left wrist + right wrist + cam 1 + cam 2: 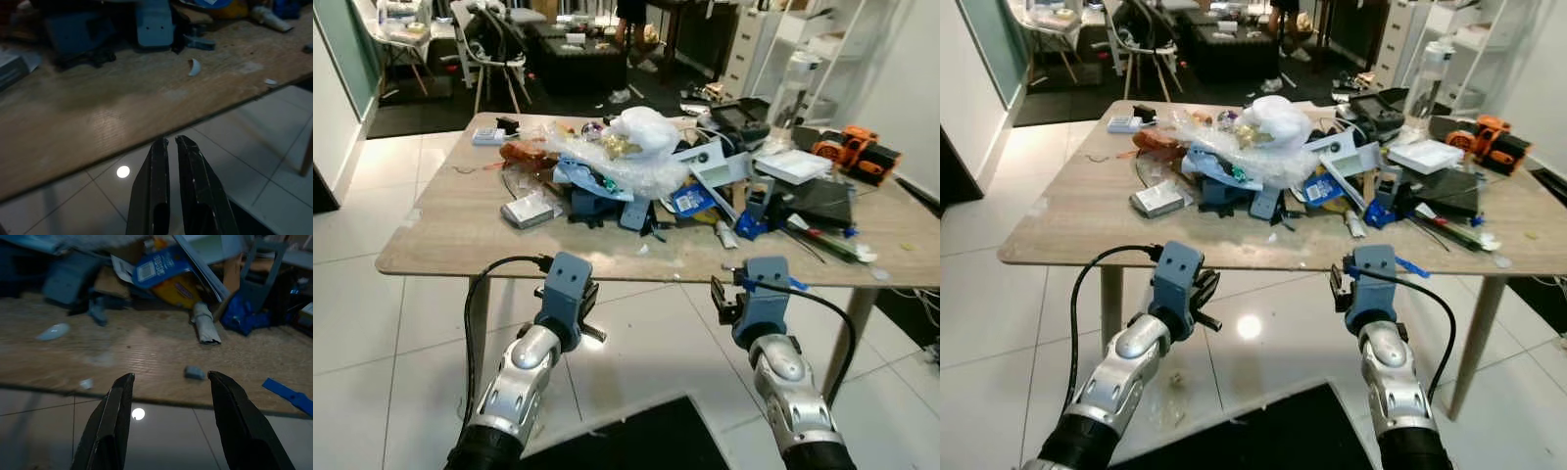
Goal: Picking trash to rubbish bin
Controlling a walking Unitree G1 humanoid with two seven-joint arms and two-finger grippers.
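Observation:
A heap of trash covers the wooden table (pixel 440 230): a clear plastic bag of white crumpled waste (pixel 641 137), a blue packet (pixel 159 268), a silver packet (pixel 530 210) and a rolled white paper (pixel 204 325). Small scraps lie near the table's front edge, a white one (pixel 194 67) and a grey one (pixel 194 372). Both arms are held out below that edge. My left gripper (pixel 171 140) is shut with nothing in it, just short of the edge. My right gripper (pixel 171 376) stands open, facing the grey scrap and the rolled paper.
An orange power tool (pixel 855 152) and white boxes sit on the table's right side. Chairs (pixel 494 49) and white shelving (pixel 783 49) stand behind the table. A black mat (pixel 636 441) lies on the white tiles at my feet. A blue strip (pixel 288 394) rests near the edge.

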